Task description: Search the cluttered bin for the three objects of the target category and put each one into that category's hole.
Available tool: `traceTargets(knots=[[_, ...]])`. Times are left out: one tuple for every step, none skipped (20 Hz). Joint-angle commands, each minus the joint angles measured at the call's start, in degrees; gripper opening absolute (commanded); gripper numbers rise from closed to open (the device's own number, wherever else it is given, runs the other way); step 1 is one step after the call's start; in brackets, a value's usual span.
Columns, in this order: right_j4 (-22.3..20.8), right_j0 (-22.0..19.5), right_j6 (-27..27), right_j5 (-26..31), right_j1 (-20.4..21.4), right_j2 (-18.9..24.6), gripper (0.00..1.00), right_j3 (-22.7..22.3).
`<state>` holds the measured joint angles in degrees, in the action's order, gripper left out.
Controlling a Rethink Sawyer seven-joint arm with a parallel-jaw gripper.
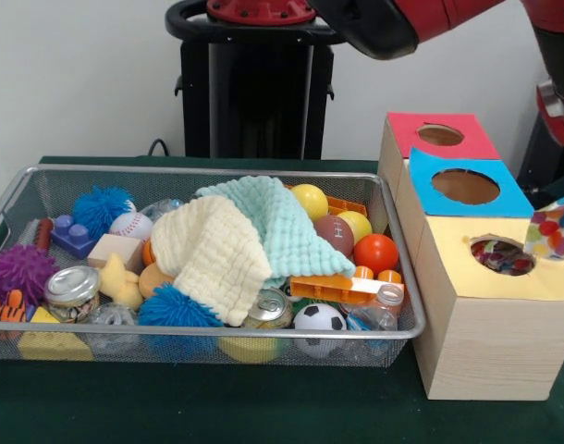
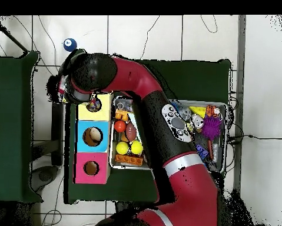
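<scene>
Delivering a patterned fabric piece to the hole (image 1: 501, 254) in the yellow-topped box (image 1: 485, 314), as judged from the layout. Locating the polka-dot fabric (image 1: 554, 227) just beside that hole, on its outer side away from the cluttered bin (image 1: 208, 170), hanging above the box top and partly cut off by the front view's edge. Noting colourful patterned material already lying inside the hole. Centring the cloth over the opening before any release, since the ragged edge is likely catching thin floppy material. Lowering until the trailing corner is entering the hole, not draping over the yellow top. Avoiding drift toward the blue-topped hole (image 1: 465, 186) next behind the yellow-topped box. Checking the bin afterwards beneath the mint cloth (image 1: 273, 217) and cream cloth (image 1: 213, 254), which are covering the middle of the clutter and possibly hiding a further piece. Finding the pincer (image 2: 66, 94) almost wholly masked by the arm (image 2: 149, 100) at the yellow-topped box in the overhead view, but judging it clamped on the fabric, which is hanging above the box top.
</scene>
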<state>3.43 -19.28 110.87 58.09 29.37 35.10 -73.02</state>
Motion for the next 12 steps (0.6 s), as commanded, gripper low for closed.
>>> traceTargets(knots=[[-4.2, -3.2, -10.0, -6.0, 0.6, 3.1, 0.0, -5.9], [-4.7, -3.0, -9.9, -5.5, 0.6, 2.7, 0.0, -5.3], [-5.5, -2.8, -9.7, -5.2, 0.5, 2.1, 0.0, -5.0], [-6.5, -2.6, -9.7, -4.1, 0.4, 1.2, 0.0, -4.0], [-7.3, -2.6, -9.5, -3.6, 0.4, 0.5, 0.0, -3.8], [-8.1, -2.6, -9.7, -3.0, 0.2, 0.1, 0.0, -3.3], [-8.9, -2.7, -9.8, -2.4, 0.0, -0.4, 0.0, -2.8], [-9.3, -2.8, -9.8, -1.7, -0.1, -0.5, 0.0, -2.4], [-9.7, -3.0, -9.9, -1.3, -0.2, -0.4, 0.0, -2.4], [-10.0, -3.3, -10.0, -1.0, 0.0, -0.2, 0.0, -2.7], [-10.0, -3.6, -10.0, -0.5, -0.1, 0.1, 0.0, -2.9], [-9.9, -3.8, -9.8, 0.2, 0.0, 0.5, 0.0, -3.2]])
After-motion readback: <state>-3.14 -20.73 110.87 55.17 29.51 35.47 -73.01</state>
